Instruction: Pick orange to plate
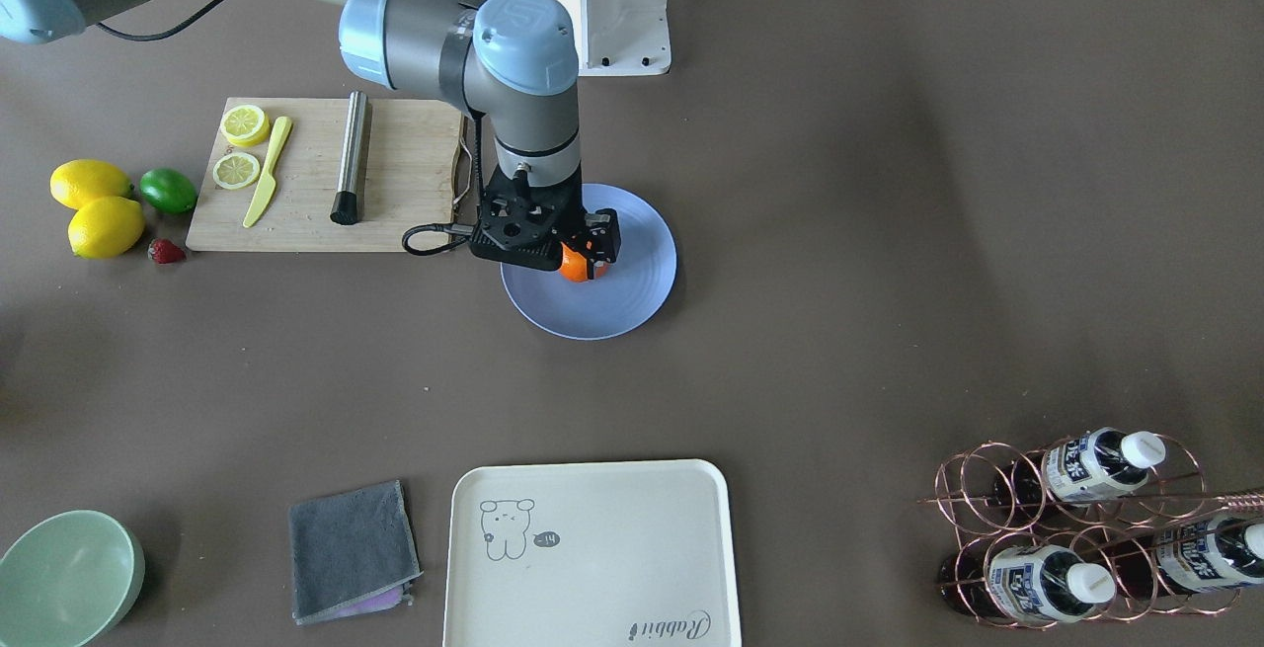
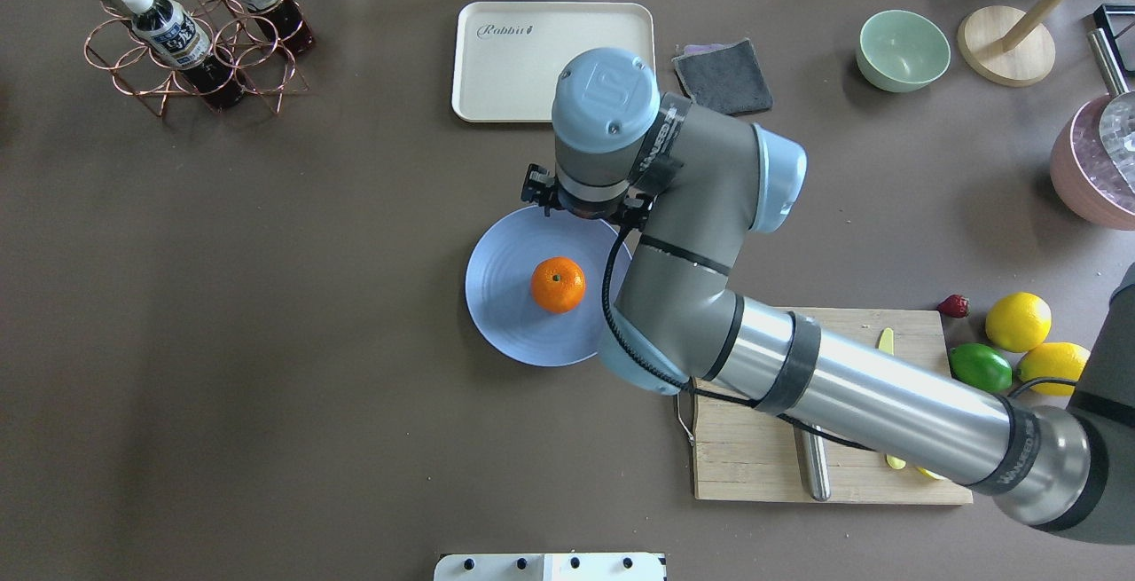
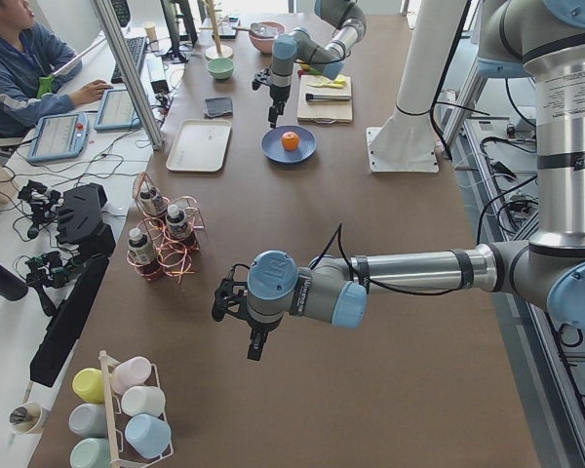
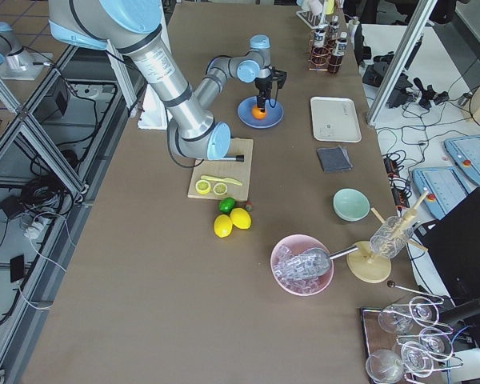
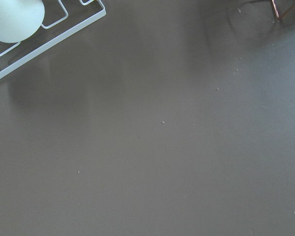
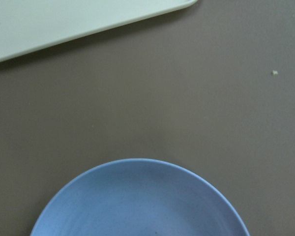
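The orange lies free on the middle of the periwinkle-blue plate, stem dimple up. In the front-facing view the orange is half hidden behind my right gripper, which hangs over the plate above the fruit, open and holding nothing. The right wrist view shows the plate's far rim, a corner of the cream tray and no fingers. My left gripper hangs over bare table far from the plate, holding nothing, and I cannot tell whether it is open or closed.
A wooden board with lemon halves, a yellow knife and a metal cylinder lies beside the plate. Beyond it sit two lemons, a lime and a strawberry. A cream tray, grey cloth, green bowl and bottle rack line the far side.
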Controlling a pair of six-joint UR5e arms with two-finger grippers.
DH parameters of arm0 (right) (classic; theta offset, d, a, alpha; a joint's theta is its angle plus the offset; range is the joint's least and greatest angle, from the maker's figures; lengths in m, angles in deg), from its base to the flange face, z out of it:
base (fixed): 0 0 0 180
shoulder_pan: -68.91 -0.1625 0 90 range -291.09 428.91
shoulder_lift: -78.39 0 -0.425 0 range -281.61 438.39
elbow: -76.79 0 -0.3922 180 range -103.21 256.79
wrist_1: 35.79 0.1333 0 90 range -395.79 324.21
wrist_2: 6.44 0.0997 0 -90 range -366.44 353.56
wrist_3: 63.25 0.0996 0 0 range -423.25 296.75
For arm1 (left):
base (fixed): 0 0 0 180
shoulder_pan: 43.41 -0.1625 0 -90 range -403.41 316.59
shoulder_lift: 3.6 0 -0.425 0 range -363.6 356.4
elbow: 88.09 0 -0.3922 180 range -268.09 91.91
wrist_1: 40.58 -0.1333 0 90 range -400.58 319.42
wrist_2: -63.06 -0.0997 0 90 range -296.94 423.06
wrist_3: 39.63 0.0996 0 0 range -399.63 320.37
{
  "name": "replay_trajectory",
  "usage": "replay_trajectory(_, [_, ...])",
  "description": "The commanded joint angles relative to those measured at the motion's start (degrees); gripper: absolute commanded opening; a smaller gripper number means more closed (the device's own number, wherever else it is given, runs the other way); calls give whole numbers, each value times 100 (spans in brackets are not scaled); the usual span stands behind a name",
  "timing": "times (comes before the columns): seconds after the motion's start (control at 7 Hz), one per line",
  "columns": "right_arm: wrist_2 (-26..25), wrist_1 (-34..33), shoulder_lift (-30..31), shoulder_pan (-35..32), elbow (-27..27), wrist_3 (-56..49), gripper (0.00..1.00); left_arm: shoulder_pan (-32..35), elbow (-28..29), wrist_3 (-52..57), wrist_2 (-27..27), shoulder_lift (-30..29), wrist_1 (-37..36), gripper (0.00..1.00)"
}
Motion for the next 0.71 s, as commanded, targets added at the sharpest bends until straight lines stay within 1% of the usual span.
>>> replay_trajectory(0.0, [1009,-263,560,-1356,-143,-1748,100,0,33,0,-30,0,-21,98])
replay_trajectory(0.29, [1450,-273,1753,-2516,-590,-3830,100,-17,59,0,-30,0,-47,98])
replay_trajectory(0.43, [1539,-273,2212,-3053,-662,-4754,100,-52,33,0,-30,-113,-491,98])
replay_trajectory(0.57, [1558,-291,2565,-3372,-706,-5477,100,-114,-2,9,-39,-480,-1374,98])
